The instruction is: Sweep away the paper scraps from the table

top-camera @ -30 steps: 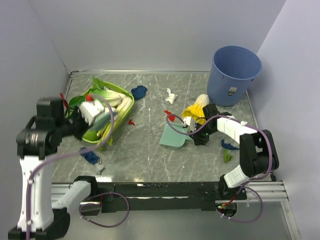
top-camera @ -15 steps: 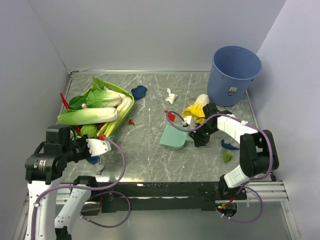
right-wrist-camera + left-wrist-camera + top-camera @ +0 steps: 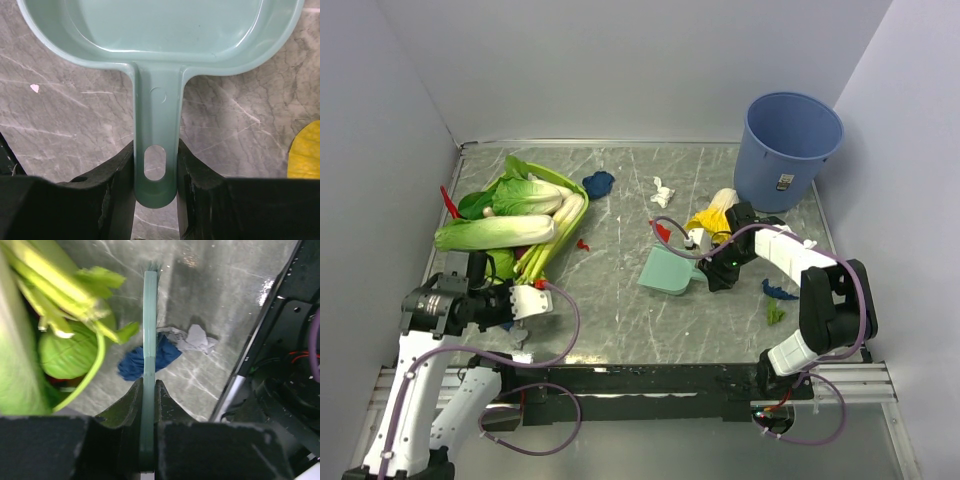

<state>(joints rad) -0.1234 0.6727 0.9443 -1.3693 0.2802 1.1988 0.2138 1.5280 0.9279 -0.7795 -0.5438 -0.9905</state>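
Sweeping was judged begun: brush [image 3: 150, 315] pinched by left claw [image 3: 148, 390], dustpan [image 3: 160, 35] by right claw [image 3: 156, 170], blue scrap [image 3: 131, 367] just ahead to be pushed.

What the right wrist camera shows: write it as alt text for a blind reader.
The right gripper clamps the handle of a pale green dustpan, the visible part of its pan empty, seen against the grey marble table. A yellow object shows at the right edge.

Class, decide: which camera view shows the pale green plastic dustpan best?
Right wrist: the pale green plastic dustpan fills the frame, handle clamped in the right claw. Top external shows it small; left wrist doesn't show it.
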